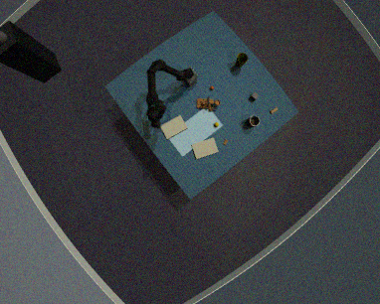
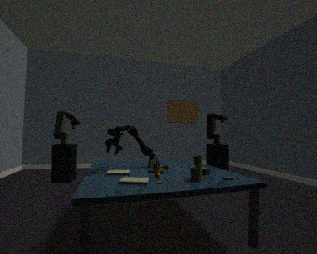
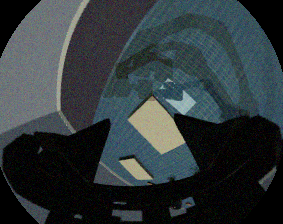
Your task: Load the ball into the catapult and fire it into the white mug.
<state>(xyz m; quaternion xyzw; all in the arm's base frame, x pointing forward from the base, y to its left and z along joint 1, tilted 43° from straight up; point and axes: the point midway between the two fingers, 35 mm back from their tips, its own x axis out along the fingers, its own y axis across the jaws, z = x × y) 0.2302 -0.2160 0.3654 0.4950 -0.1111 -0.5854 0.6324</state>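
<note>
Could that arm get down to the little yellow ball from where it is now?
Probably yes. The ball lies in the open by the pale blue sheet, nothing over it, and the gripper hangs open and empty above the table.
</note>
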